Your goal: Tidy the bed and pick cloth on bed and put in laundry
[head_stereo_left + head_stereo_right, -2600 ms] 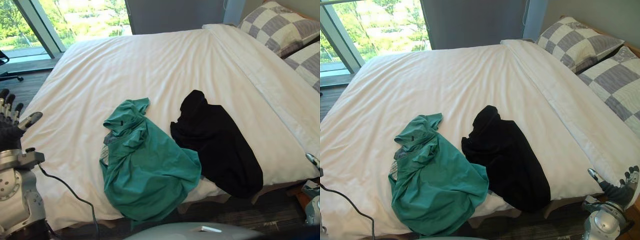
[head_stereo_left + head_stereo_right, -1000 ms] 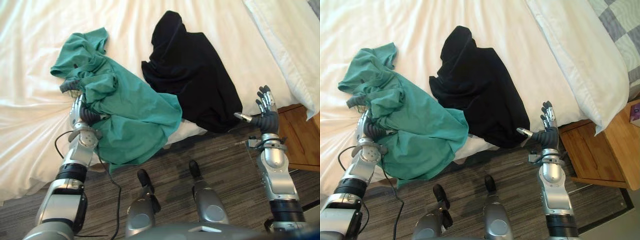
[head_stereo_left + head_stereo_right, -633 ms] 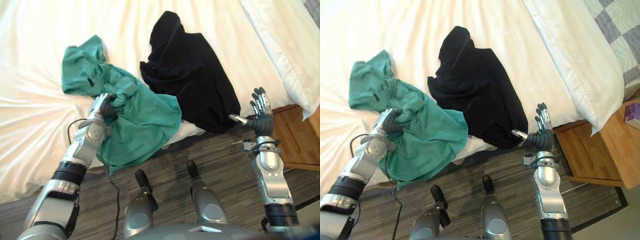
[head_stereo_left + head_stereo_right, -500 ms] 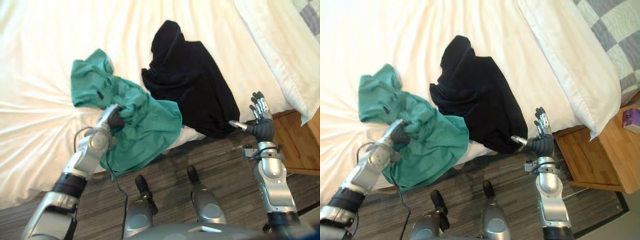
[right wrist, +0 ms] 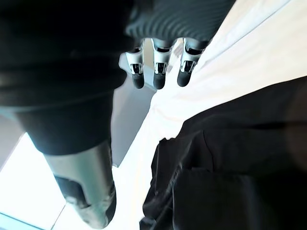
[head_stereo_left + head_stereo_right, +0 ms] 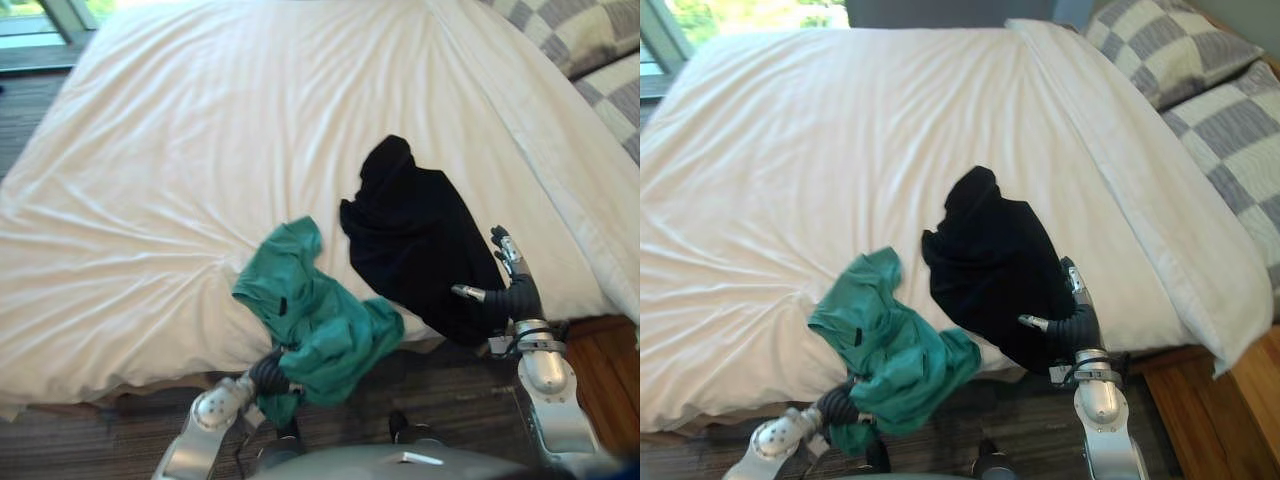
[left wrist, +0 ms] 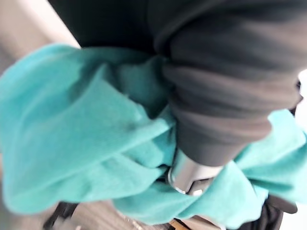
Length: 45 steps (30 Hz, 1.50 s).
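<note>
A crumpled green cloth [image 6: 318, 322] lies at the near edge of the white bed [image 6: 180, 150], its lower end hanging over the side. My left hand [image 6: 268, 372] is below the edge, shut on that bunched lower end; in the left wrist view the green cloth [image 7: 81, 129] wraps round the hand. A black cloth [image 6: 420, 235] lies to the right of the green one and drapes over the bed's edge. My right hand [image 6: 508, 290] stands open and upright just beside the black cloth's right side; its straight fingers [image 5: 156, 72] show above the black cloth [image 5: 240, 167].
Grey-and-white checked pillows [image 6: 1170, 50] lie at the head of the bed on the far right. A folded white duvet edge [image 6: 1140, 200] runs down the right side. A wooden nightstand [image 6: 1240, 400] stands by the bed's near right corner. Dark striped floor [image 6: 90, 440] lies below.
My left hand closed on the green cloth and pulled it down toward the bed's edge, bunching it. The camera has tilted up over the bed. The right hand stays open by the black cloth.
</note>
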### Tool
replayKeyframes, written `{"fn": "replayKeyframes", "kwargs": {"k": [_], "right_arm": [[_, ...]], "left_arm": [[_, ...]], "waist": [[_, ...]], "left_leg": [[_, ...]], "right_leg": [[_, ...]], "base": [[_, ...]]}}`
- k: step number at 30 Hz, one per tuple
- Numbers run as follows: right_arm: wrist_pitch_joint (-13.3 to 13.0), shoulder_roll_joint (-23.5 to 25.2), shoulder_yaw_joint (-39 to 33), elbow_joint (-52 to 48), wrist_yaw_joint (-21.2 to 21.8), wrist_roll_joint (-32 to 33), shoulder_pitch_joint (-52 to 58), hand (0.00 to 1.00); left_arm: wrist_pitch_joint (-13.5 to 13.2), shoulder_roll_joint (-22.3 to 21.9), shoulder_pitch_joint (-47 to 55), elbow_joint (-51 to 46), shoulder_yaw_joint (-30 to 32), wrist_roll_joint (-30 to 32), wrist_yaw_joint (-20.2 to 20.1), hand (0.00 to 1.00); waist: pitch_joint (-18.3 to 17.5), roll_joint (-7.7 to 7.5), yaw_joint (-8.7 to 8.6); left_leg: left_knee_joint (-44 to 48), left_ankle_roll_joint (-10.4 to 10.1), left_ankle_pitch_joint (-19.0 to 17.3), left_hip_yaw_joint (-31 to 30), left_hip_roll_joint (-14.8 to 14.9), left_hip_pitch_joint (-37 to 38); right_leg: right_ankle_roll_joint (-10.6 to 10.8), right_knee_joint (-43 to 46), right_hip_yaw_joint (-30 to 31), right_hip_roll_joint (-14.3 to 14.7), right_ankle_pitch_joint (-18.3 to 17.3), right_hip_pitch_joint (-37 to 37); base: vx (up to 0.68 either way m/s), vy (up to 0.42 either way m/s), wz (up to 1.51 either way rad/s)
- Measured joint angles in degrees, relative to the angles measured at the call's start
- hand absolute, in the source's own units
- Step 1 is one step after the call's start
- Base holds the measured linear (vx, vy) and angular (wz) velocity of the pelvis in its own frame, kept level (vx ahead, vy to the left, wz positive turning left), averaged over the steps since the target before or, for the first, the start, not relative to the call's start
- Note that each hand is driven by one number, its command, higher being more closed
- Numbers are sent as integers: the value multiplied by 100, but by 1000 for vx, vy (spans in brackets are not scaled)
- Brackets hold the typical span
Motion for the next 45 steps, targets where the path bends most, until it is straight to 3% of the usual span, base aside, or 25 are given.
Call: {"fn": "replayKeyframes", "kwargs": {"k": [1, 4, 6, 10, 13, 20, 24, 28, 32, 33, 40, 45], "right_arm": [[101, 2, 6, 232, -124, -21, -101, 0], [333, 7, 12, 872, -384, -116, -644, 0], [479, -60, 6, 1258, -568, -143, -1187, 0], [901, -489, 1, 1870, -897, -130, -2245, 0], [1086, -808, 0, 2272, -969, -119, -2861, 0], [1239, -1611, 11, 2603, -736, 61, -4036, 0], [1293, -1705, 34, 2841, -433, 190, -4136, 0], [1224, -1706, 24, 3015, -207, 293, -4165, 0], [1091, -1716, -24, 2888, -136, 287, -4168, 0], [1052, -1715, -39, 2856, -136, 287, -4151, 100], [769, -1701, -255, 2801, -164, 291, -4045, 100], [658, -1618, -255, 2671, -343, 338, -3990, 100]], "left_arm": [[7, -58, 49, 525, 131, 33, 116, 100], [-295, -26, -226, 1604, 660, 161, 804, 100], [-424, -30, -417, 2451, 988, 395, 1257, 100], [-861, 96, -597, 3302, 1493, 740, 2011, 100], [-1193, 214, -726, 3465, 1643, 746, 2315, 100], [-1691, 441, -1106, 3463, 1769, 662, 2544, 100], [-1882, 450, -1284, 3460, 1761, 503, 2541, 100], [-2034, 448, -1494, 3452, 1734, 360, 2541, 100], [-2122, 448, -1666, 3453, 1666, 203, 2537, 100], [-2146, 447, -1735, 3448, 1597, 195, 2537, 100], [-2155, 332, -1880, 3457, 1488, 71, 2542, 100], [-2144, -149, -1892, 3455, 1351, -9, 2614, 100]], "waist": [[-25, -30, 136], [0, -195, 276], [153, -200, 285], [725, -300, 468], [991, -376, 574], [1535, -401, 586], [1732, -385, 606], [1982, -214, 600], [2017, -140, 563], [2025, -126, 563], [2035, -104, 538], [2008, 16, 491]], "left_leg": [[0, -15, 13, -22, -8, -45], [-135, -87, 278, -242, -25, -236], [-162, -129, 396, -291, 85, -408], [-165, -155, 613, -324, 318, -792], [-158, -166, 727, -376, 328, -984], [-158, -130, 852, -436, 323, -1348], [-158, -132, 880, -441, 322, -1534], [-159, -130, 900, -437, 310, -1630], [-158, -129, 901, -426, 305, -1784], [-158, -128, 902, -427, 292, -1816], [-156, -128, 899, -427, 193, -1890], [-154, -132, 899, -420, 149, -1845]], "right_leg": [[-69, -1, -3, -8, -80, -9], [-181, 0, -138, -11, -348, -127], [-203, 26, -147, 119, -397, -327], [-292, 10, -147, 358, -189, -660], [-279, -36, -163, 372, -41, -807], [-265, -64, -179, 375, 84, -1141], [-272, -40, -179, 377, 96, -1334], [-275, 35, -181, 368, 95, -1468], [-280, 241, -179, 368, 29, -1748], [-275, 361, -178, 363, -33, -1835], [-258, 936, -244, 277, -370, -2160], [-276, 1204, -301, 231, -565, -2222]], "base": [[-50, -55, 14], [-107, -121, 36], [-156, -128, 10], [-155, -118, 0], [-37, -34, 5], [-11, -11, 3], [17, -25, 2], [27, -33, -1], [4, -34, -4], [-6, -29, 4], [9, -33, 5], [48, -47, 5]]}}
